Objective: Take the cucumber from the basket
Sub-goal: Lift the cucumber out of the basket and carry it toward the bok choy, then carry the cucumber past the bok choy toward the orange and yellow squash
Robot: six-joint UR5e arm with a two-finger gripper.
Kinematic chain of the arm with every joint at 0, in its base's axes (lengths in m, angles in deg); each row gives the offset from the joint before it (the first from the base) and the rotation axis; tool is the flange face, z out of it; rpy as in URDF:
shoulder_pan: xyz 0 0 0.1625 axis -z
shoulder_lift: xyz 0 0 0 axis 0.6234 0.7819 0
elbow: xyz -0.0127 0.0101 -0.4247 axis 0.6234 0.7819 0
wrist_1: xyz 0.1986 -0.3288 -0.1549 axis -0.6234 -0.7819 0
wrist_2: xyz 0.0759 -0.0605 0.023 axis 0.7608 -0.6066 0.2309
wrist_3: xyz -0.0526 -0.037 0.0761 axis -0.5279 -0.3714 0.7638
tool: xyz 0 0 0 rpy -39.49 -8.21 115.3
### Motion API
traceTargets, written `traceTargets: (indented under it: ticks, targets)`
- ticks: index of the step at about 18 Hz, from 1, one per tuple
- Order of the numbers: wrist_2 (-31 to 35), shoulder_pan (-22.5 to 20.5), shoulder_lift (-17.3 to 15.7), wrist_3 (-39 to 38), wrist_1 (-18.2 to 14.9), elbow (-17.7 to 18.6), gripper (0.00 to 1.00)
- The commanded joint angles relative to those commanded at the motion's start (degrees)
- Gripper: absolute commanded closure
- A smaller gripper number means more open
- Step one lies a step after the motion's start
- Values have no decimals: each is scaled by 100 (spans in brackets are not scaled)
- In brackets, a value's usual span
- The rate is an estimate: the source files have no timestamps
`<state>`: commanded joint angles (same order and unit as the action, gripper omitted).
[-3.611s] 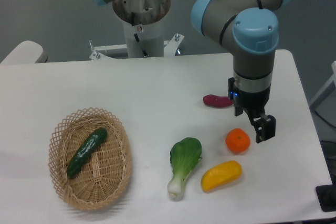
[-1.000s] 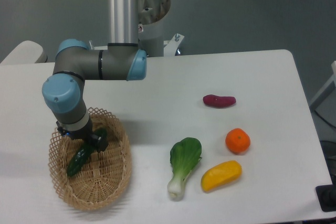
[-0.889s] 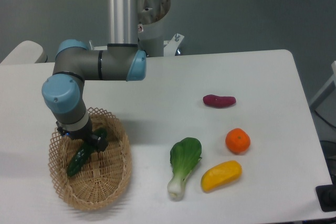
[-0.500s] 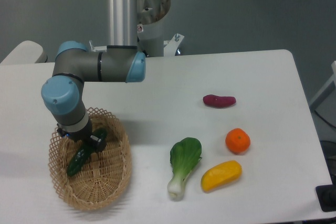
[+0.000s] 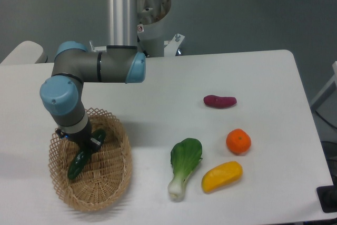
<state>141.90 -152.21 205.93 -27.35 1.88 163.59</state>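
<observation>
The dark green cucumber (image 5: 77, 165) lies slanted in the tan wicker basket (image 5: 113, 180) at the front left of the table. My gripper (image 5: 87, 146) is down inside the basket, right over the cucumber's middle. One dark finger (image 5: 97, 140) shows beside the cucumber's upper part. The other finger is hidden under the wrist, so the gap between the jaws does not show. The cucumber's lower end sticks out below the gripper and still rests on the basket floor.
A light-green bok choy (image 5: 184, 164), a yellow fruit (image 5: 221, 176), an orange (image 5: 238, 142) and a purple sweet potato (image 5: 220, 101) lie on the white table to the right. The arm's base column (image 5: 124, 9) stands at the back.
The arm has swung from the right side of the table to the basket. Over the last second the wrist has sunk slightly lower and to the left over the cucumber.
</observation>
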Motion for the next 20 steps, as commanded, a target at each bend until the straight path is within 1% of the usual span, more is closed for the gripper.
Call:
traceTargets:
  ticks: [4,7,8,13,15,20]
  targets:
    - [44,-87,-35,159,-114,-492,68]
    - [53,-333,-70,404,-141,-843,68]
    - [44,-465,-114,562,-193,-905,68]
    - [44,-1211,-272,1871,-623,-1195,68]
    - [44,-1537,-281,2336,-790,-1310,68]
    - [26,-2363,-308,3847,-853,-1345,68]
